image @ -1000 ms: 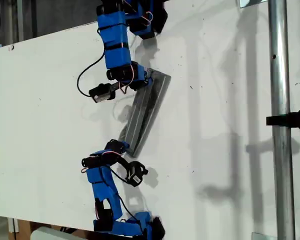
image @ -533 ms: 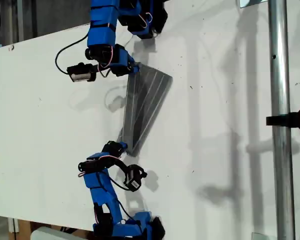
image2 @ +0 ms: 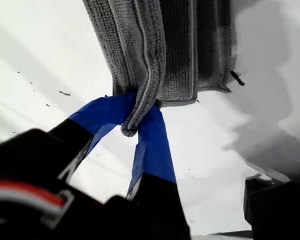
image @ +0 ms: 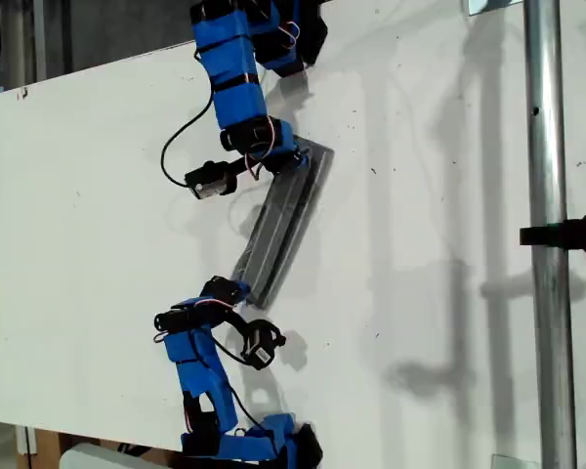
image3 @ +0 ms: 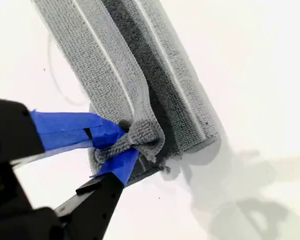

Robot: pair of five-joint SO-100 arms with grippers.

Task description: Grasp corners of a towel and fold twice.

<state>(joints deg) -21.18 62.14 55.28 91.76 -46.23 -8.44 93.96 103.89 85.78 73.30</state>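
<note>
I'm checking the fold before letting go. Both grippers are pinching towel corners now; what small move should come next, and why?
Probably let go of both pinched corners where they are. My first gripper and my second gripper are each shut on a raised corner layer, while the rest lies in a narrow strip on the table, so this fold looks nearly finished.

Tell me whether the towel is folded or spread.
Folded: the towel is a narrow strip, stacked layers visible in both wrist views, each end pinched.

White tabletop point(image: 439, 293) with soft shadows, upright metal pole point(image: 547, 244), dark room behind
</note>
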